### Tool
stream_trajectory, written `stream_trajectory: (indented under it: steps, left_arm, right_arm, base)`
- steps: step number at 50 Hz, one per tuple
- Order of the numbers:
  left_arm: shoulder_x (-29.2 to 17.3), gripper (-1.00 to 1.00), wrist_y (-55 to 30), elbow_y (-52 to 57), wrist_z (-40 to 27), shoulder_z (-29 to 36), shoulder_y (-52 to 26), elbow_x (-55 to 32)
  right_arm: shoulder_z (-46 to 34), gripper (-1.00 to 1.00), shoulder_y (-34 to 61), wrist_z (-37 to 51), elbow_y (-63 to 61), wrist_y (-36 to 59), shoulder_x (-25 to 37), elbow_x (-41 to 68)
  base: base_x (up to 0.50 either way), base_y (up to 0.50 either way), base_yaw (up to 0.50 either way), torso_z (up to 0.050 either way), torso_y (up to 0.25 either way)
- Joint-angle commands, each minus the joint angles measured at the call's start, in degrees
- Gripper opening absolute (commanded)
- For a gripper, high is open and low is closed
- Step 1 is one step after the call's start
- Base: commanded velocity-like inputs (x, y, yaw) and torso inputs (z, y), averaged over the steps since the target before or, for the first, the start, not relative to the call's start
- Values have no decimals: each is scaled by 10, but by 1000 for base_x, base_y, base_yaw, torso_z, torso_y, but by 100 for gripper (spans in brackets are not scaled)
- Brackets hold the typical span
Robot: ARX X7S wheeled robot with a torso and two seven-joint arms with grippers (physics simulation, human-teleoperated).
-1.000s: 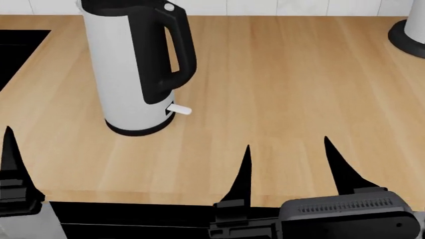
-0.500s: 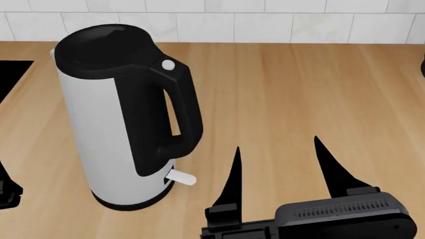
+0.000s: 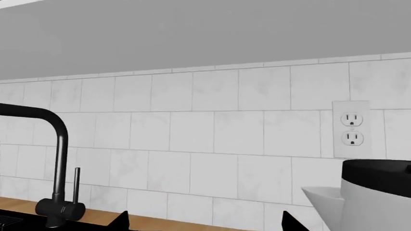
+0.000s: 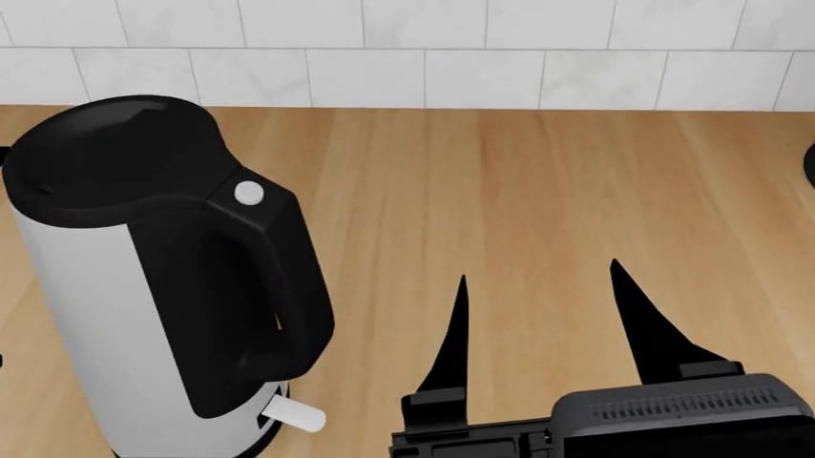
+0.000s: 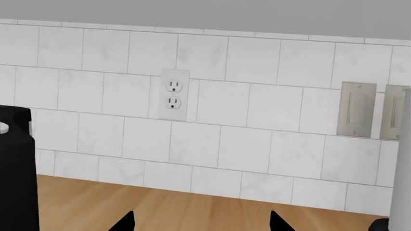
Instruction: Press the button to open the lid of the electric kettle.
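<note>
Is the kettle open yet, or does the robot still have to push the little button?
Not open yet. The round black plastic lid sits flat on the tall white electric kettle. Nothing touches the tiny round white button on top of the black handle. The right gripper is open and empty, apart from the kettle. What's left: reach the button and press it.

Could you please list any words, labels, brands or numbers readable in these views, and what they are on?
None can be read.
Kettle, lid and button: no print.
Outlet and wall switches: blank.
Right hand: unmarked.
</note>
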Motion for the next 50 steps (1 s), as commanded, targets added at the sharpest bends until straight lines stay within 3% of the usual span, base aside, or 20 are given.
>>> stream_trajectory:
  steps: [1, 7, 10, 13, 16, 18, 20, 22, 25, 28, 30, 33, 34, 46, 50]
  left_arm:
    - [-9, 100, 7, 15, 8, -41, 11, -41]
    - [-13, 100, 11, 17, 10, -60, 16, -59]
    - [-17, 100, 11, 19, 14, -72, 21, -71]
    - [-23, 100, 17, 16, 16, -72, 24, -63]
    - [-27, 100, 17, 15, 17, -66, 25, -59]
    - [-28, 100, 17, 14, 16, -65, 25, -57]
    - [-29, 100, 16, 16, 16, -68, 26, -61]
    - [-29, 100, 15, 19, 16, -71, 28, -65]
    - [-30, 100, 15, 20, 16, -75, 30, -69]
    - [-31, 100, 14, 24, 15, -77, 31, -72]
    - [-31, 100, 15, 25, 15, -78, 32, -74]
    - [-32, 100, 15, 24, 14, -73, 32, -71]
    - [-32, 100, 14, 26, 13, -73, 32, -71]
    - [-35, 100, 16, 26, 10, -73, 34, -72]
    - [-36, 100, 17, 26, 9, -72, 35, -72]
  right_arm:
    - [6, 100, 7, 6, -10, 26, -3, 18]
    - [-5, 100, 28, 18, -28, 78, -2, 20]
    - [-15, 100, 71, 16, -71, 160, 5, 34]
    - [7, 100, 170, 17, -113, 325, -7, 92]
    - [55, 100, 343, 150, -108, 505, 17, 323]
    - [84, 100, 448, 321, 7, 505, 65, 495]
    - [-26, 100, 580, 493, 132, 444, 128, 667]
    - [-67, 100, 641, 665, 176, 416, 143, 839]
    - [-119, 100, 722, 677, 238, 395, 141, 1097]
    - [-164, 100, 779, 675, 288, 392, 140, 1162]
    - [-238, 100, 850, 680, 351, 392, 144, 1234]
    - [-272, 100, 917, 668, 411, 406, 141, 1264]
    - [-278, -100, 949, 663, 443, 412, 140, 1266]
    - [-389, -100, 1105, 558, 649, 502, 89, 1324]
    - [-444, -100, 1164, 350, 630, 505, 92, 1189]
  base:
    - [0, 0, 0, 0, 0]
    - [0, 0, 0, 0, 0]
    - [0, 0, 0, 0, 0]
    - [0, 0, 0, 0, 0]
    - [0, 0, 0, 0, 0]
    - [0, 0, 0, 0, 0]
    - [0, 0, 0, 0, 0]
    - [0, 0, 0, 0, 0]
    - [0, 0, 0, 0, 0]
    - [0, 0, 0, 0, 0]
    - [0, 0, 0, 0, 0]
    - [0, 0, 0, 0, 0]
    - [0, 0, 0, 0, 0]
    - [0, 0, 0, 0, 0]
    - [0, 0, 0, 0, 0]
